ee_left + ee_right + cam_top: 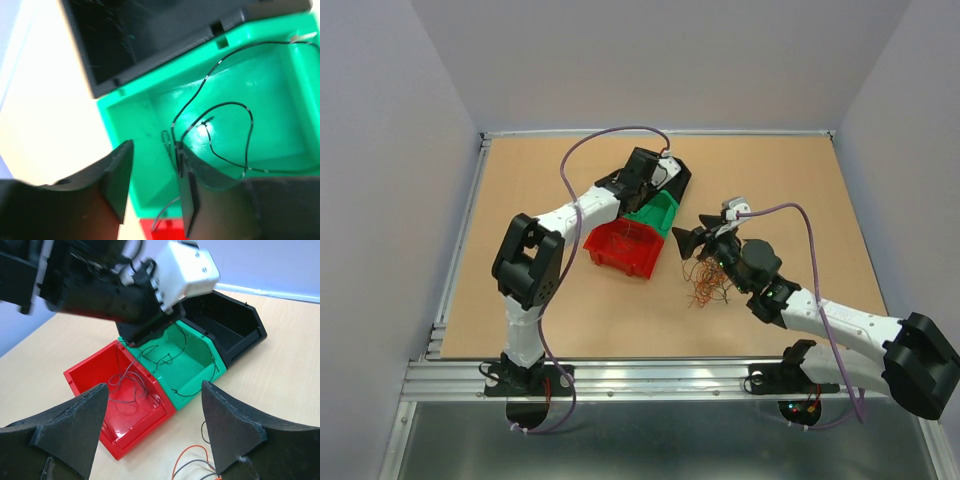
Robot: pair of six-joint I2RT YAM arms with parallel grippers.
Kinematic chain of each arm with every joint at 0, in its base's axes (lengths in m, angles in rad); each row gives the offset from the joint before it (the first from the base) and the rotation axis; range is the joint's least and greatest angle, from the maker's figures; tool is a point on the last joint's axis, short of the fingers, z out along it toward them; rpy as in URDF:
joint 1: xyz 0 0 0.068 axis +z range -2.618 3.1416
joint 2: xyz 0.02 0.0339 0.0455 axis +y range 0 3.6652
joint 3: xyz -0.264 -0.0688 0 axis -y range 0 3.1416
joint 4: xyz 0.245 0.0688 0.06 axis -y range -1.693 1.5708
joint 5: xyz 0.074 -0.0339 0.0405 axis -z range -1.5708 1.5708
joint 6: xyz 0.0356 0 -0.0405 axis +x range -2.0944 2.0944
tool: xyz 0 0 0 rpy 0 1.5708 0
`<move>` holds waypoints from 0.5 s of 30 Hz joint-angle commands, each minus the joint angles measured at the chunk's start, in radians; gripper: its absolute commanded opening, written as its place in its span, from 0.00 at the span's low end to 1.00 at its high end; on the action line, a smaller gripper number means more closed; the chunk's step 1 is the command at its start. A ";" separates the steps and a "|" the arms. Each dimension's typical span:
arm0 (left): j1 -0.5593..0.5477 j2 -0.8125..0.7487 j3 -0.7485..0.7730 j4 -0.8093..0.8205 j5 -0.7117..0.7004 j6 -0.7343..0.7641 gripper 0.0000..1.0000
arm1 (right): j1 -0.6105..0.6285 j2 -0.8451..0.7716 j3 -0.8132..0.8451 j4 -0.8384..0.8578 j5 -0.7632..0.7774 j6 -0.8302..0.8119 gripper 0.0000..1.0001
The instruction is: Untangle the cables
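- The cables [708,283] are lying as a wiry reddish-brown and dark clump on the bare table [540,300], just near-side of the right gripper [692,241] and to the right of the red bin [620,255]; the right wrist view is catching only a few orange and dark strands [187,462] at its bottom edge.
- Single strands are sitting apart from the clump: a long dark wire [235,107] is looping across the floor of the green bin [130,115], and a few thin grey wires [127,385] are lying in the red bin.
- Three bins are standing wall to wall in a diagonal row: red nearest, green in the middle, the black bin [678,178] farthest.
- The left gripper [152,150] is hanging over the green bin with its fingers parted and the bin floor showing between them (one end of the dark wire is running beside the inner face of its right finger, not pinched).
- The left arm is rising from its base at the near left, folding at a high elbow and stretching its forearm out over the red bin, blocking part of the row from above.
- The right gripper is facing the bins with its fingers spread wide and nothing between them.
- The right arm is held raised, running diagonally from the near right toward the middle of the table.
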 commanded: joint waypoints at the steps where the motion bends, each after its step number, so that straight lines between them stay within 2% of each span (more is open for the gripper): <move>1: -0.004 -0.145 -0.034 0.036 0.011 -0.020 0.57 | -0.008 -0.015 -0.016 0.025 0.005 0.001 0.80; 4: -0.004 -0.200 -0.081 0.036 0.011 -0.020 0.64 | -0.010 -0.014 -0.016 0.022 0.000 0.003 0.80; 9: -0.004 -0.257 -0.164 0.039 -0.026 -0.024 0.70 | -0.010 -0.011 -0.010 0.019 -0.014 0.006 0.80; 12: -0.001 -0.257 -0.192 0.045 -0.036 -0.020 0.69 | -0.010 -0.001 -0.003 0.017 -0.023 0.009 0.80; 15: 0.003 -0.251 -0.198 0.036 -0.049 -0.018 0.65 | -0.010 0.011 0.006 0.013 -0.027 0.007 0.80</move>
